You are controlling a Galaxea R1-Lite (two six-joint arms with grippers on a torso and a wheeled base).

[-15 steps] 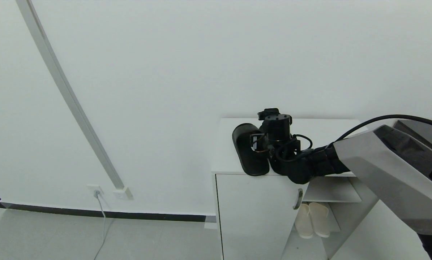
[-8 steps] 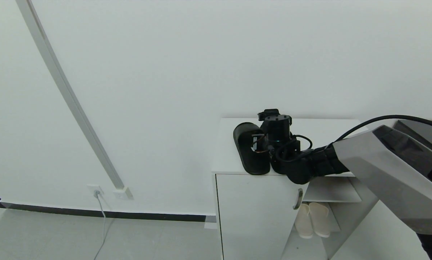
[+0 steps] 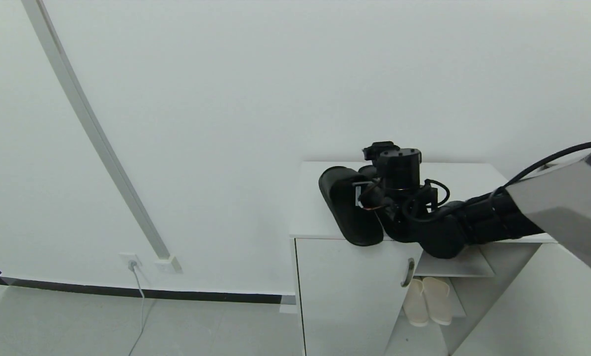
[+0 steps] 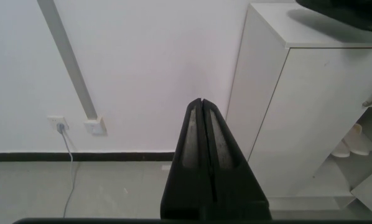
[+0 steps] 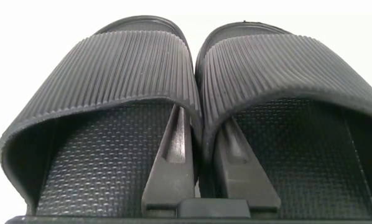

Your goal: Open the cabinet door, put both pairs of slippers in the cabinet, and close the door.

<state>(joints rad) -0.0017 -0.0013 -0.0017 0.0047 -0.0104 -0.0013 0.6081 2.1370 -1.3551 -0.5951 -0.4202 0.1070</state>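
Between right fingers [image 5: 170,168], black slippers [image 5: 130,62] meet, clamped.

The right arm [image 3: 473,225] extends in from the right, across the top of the white cabinet [image 3: 349,291], with its black forearm bent at the wrist. The right gripper [image 3: 358,198] sits over the front left part of the cabinet top. Its two fingers [image 5: 173,155] are pinched together on the inner walls of a pair of black slippers [image 3: 347,210], one finger inside each. The left gripper [image 4: 201,140] hangs off the cabinet's left side, well apart from it, with its fingers pressed flat together and nothing between them.
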